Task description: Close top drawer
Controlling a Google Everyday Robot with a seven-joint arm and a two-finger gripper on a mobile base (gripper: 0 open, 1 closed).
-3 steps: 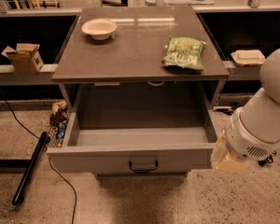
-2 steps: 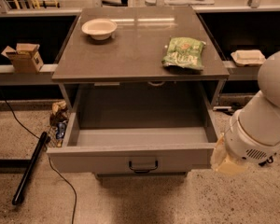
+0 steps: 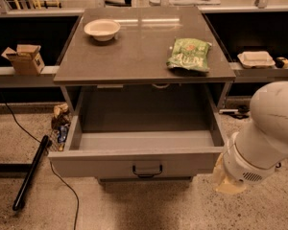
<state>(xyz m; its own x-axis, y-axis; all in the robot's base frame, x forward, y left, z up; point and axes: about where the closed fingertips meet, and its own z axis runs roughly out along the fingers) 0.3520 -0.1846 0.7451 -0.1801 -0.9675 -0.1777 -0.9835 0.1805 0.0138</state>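
Grey cabinet (image 3: pixel 144 56) centre frame, flat top, standing on a speckled floor (image 3: pixel 149 207).

Top drawer (image 3: pixel 101 164) pulled well out toward the camera. Deep boxy inside, nothing seen in it. Flat front faces the camera, with a small dark pull handle (image 3: pixel 147 169) at its middle.

White robot arm (image 3: pixel 269 128) fills the lower right, its bulky rounded housing lying right of the drawer. Gripper (image 3: pixel 227 178) at the arm's low end, a pale beige part just beside the drawer front's right corner, at about the front's height. Cannot tell whether it touches the drawer; it is closed.

On the cabinet top: green snack bag (image 3: pixel 189 55) lying flat toward the right edge; pale bowl (image 3: pixel 102 29) upright at the back left, well apart from the bag.

Side ledges: open cardboard box (image 3: pixel 24 59) on the left, white lidded food container (image 3: pixel 256 58) on the right.

Floor left of the drawer: black tube (image 3: pixel 31 173) lying at a slant, thin black cable (image 3: pixel 62 186) trailing past it, small heap of wrappers (image 3: pixel 61 121) against the cabinet's side.
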